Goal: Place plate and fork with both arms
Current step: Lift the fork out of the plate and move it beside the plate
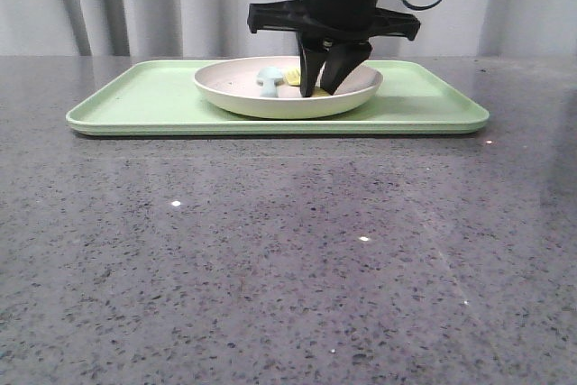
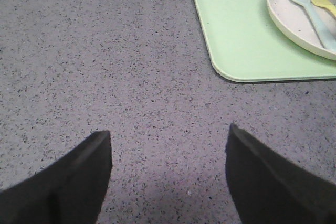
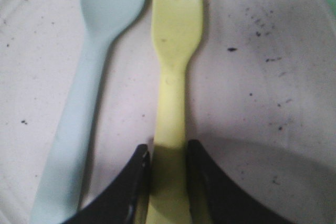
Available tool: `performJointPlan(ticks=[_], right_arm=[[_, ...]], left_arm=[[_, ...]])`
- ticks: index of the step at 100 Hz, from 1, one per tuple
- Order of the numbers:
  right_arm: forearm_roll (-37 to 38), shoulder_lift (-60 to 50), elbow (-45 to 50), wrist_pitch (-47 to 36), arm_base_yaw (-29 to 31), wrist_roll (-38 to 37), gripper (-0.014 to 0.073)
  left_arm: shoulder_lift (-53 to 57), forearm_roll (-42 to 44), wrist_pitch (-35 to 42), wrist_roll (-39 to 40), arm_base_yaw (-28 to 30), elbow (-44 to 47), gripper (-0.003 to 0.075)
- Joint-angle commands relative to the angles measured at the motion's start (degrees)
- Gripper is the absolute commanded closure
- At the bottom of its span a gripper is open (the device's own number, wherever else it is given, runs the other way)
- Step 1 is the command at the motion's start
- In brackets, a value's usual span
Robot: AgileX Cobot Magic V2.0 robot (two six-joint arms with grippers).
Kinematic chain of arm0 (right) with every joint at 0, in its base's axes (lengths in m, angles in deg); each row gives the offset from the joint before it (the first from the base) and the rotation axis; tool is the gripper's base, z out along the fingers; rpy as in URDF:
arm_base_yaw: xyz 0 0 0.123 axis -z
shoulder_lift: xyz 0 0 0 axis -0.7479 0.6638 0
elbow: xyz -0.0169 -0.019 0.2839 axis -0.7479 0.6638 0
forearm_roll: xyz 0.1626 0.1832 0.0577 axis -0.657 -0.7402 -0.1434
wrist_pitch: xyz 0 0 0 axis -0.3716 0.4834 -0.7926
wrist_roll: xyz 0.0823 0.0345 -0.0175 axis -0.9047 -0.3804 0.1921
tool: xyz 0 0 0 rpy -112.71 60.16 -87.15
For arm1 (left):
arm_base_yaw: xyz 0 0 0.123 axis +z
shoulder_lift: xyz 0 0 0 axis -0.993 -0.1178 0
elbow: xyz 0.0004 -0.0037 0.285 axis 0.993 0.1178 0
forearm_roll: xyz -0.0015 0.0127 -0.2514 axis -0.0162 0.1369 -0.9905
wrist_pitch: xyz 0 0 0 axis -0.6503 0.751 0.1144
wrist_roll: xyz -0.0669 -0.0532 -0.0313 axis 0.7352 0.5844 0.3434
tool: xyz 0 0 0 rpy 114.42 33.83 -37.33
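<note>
Nearest to me, my left gripper (image 2: 168, 177) hangs over bare grey table (image 1: 270, 259), its jaws wide apart with nothing between them, the corner of the light-green tray (image 2: 236, 30) just beyond. Farther back, that tray (image 1: 135, 96) lies flat on the table and carries the plate (image 1: 270, 101) at its middle. My right gripper (image 1: 330, 78) reaches down into the plate, jaws clamped on the handle of the fork (image 3: 176, 77). Through the right wrist camera I see the fork lying on the speckled plate (image 3: 262, 77), with the pale blue spoon (image 3: 89, 77) just beside it, parallel.
</note>
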Motion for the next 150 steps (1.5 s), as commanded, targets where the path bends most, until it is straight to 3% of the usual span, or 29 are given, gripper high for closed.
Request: performJointPlan(ticks=[1, 93, 150], right_arm=[[-0.21, -5.27, -1.62, -0.61, 0.22, 0.01, 0.0568], [4.98, -12.57, -0.68, 4.29, 10.69, -1.08, 0.0568], [2.48, -12.52, 9.3, -1.45, 10.62, -1.2, 0.0568]], left_arm=[[-0.12, -0.54, 3.57, 0.66, -0.02, -1.55, 0.0266], [-0.12, -0.54, 3.57, 0.66, -0.02, -1.55, 0.0266], [-0.12, -0.54, 3.67, 0.66, -0.02, -1.55, 0.0266]])
